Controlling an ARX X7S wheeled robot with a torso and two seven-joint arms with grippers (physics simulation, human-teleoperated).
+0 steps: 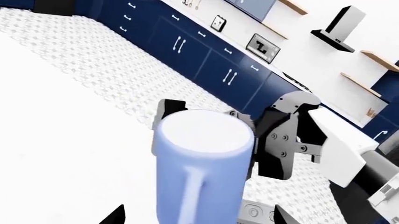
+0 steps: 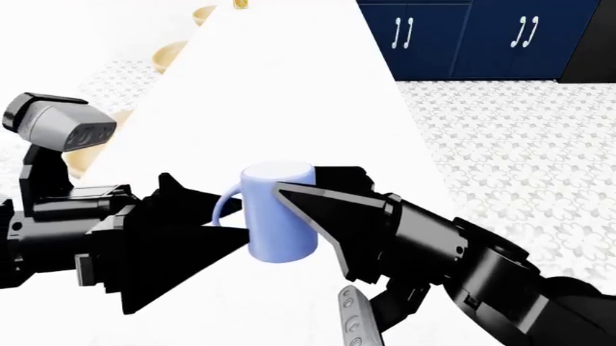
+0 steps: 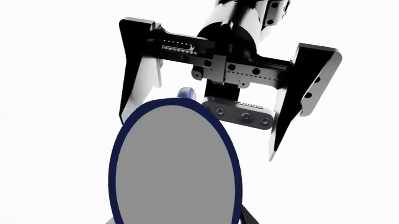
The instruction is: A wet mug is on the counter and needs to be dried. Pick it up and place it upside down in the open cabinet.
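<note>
Closest to the left wrist camera: periwinkle mug, handle toward the lens, flanked by the spread tips of the left gripper, with the right gripper pinching it from the far side.

Head view: mug between both grippers over the white counter; contact with the slab unclear.

Right wrist view: grey mug end filling the foreground, left fingers wide apart beyond.

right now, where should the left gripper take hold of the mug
Grip the mug on its cylindrical body, across the two plain walls. Come in from the robot's left, the side its loop handle faces. The left gripper is open wide enough to straddle the handle.
</note>
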